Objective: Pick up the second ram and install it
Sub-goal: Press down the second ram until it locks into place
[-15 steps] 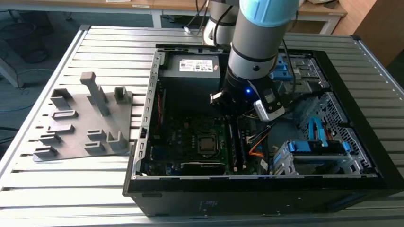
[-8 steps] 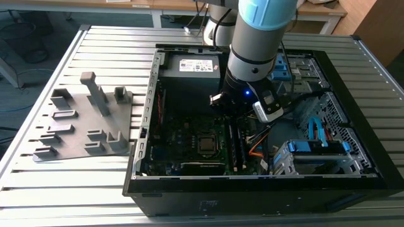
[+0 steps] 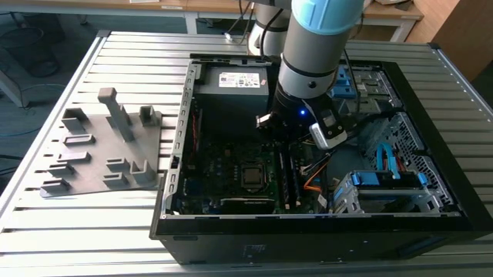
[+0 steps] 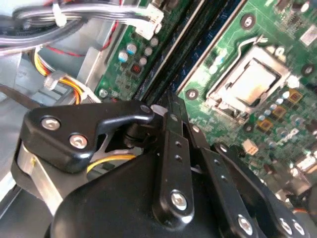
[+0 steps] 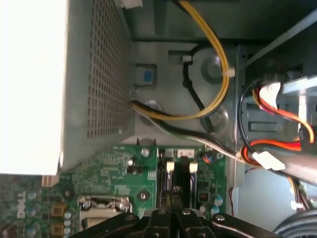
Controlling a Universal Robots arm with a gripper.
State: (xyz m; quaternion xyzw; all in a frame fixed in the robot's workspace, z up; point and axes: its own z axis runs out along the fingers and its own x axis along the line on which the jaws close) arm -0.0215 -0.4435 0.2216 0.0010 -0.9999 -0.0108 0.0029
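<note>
Gripper (image 4: 171,106) low over motherboard (image 4: 257,44) slots, cables (image 5: 208,64) near

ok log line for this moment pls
arm: inside pc case | gripper: shut, over ram slots | motherboard: below | grey plate: outside case

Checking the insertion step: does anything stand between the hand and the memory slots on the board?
Nothing visible does. The hand sits right over the memory slots, and the yellow cable loops clear of them, against the case wall. The second ram itself I cannot make out for certain.
</note>
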